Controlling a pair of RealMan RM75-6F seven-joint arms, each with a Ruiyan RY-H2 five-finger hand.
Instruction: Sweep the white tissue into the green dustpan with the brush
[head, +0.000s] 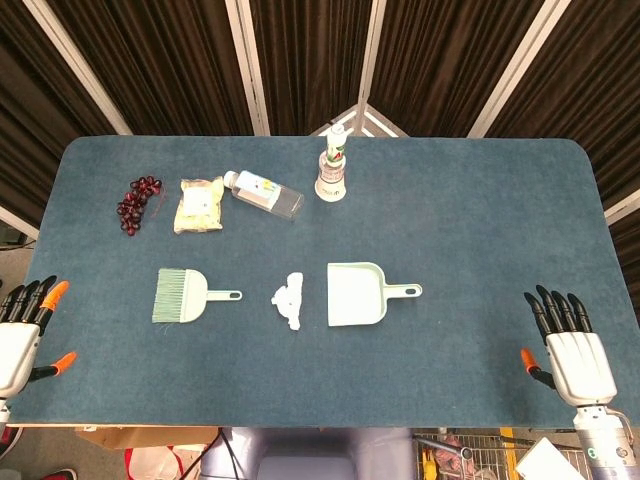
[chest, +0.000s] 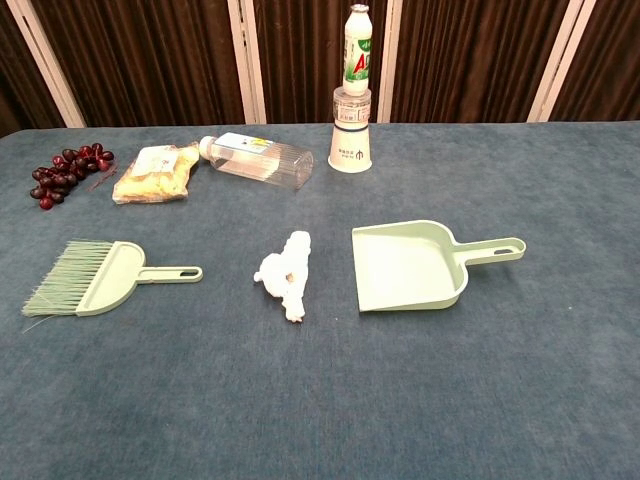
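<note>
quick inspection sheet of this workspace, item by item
surface: blue felt table, flat, no spill seen
job's things: brush, white tissue and green dustpan lie in a row, apart, tissue facing the pan's open edge
clutter: grapes, yellow packet, clear bottle on its side, small bottle upright on a cup, all along the far edge
hands: left hand and right hand open at the near corners, holding nothing
cables: black cable below the table's near edge
surroundings: dark curtains behind
</note>
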